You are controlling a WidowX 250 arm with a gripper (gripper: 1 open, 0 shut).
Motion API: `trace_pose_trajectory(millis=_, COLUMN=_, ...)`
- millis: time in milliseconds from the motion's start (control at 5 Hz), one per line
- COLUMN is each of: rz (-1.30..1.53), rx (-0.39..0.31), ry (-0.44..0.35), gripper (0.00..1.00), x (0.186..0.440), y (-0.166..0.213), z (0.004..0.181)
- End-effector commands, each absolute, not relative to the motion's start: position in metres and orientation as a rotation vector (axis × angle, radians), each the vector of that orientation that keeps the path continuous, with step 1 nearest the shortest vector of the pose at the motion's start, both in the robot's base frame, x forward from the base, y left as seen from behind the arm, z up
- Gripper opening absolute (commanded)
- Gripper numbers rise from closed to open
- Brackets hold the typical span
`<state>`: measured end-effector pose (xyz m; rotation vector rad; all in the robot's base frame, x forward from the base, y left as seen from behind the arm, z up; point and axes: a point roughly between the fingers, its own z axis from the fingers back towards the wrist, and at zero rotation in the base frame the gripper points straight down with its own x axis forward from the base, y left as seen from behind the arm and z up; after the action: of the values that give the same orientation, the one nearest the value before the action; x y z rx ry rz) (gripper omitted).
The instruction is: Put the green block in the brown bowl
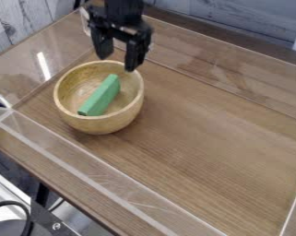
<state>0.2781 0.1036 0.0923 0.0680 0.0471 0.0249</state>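
The green block (pixel 104 95) lies slanted inside the brown bowl (pixel 128 111), which sits on the wooden table at the left. My black gripper (pixel 121 55) hangs pointing down just above the bowl's far rim, a little beyond and to the right of the block. Its two fingers stand apart with nothing between them, and it touches neither block nor bowl.
A wooden tabletop (pixel 212 129) stretches to the right and front of the bowl. Clear plastic walls (pixel 64 157) border the table at the front-left and along the back.
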Motion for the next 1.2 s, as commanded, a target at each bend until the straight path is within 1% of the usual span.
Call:
trace_pose_trajectory(millis=0, rz=0.051, rx=0.046, ry=-0.027, gripper=1.00, x=0.284, y=0.111, z=0.093)
trace_pose_trajectory(millis=400, rz=0.071, rx=-0.003, ry=-0.074, gripper=1.00, x=0.288, y=0.117, z=0.075)
trace_pose_trajectory(millis=800, rz=0.074, rx=-0.050, ry=-0.144, gripper=1.00, x=0.294, y=0.117, z=0.072)
trace_pose_trajectory(millis=1000, rz=0.060, rx=-0.044, ry=-0.172, gripper=1.00, x=0.298, y=0.115, z=0.075)
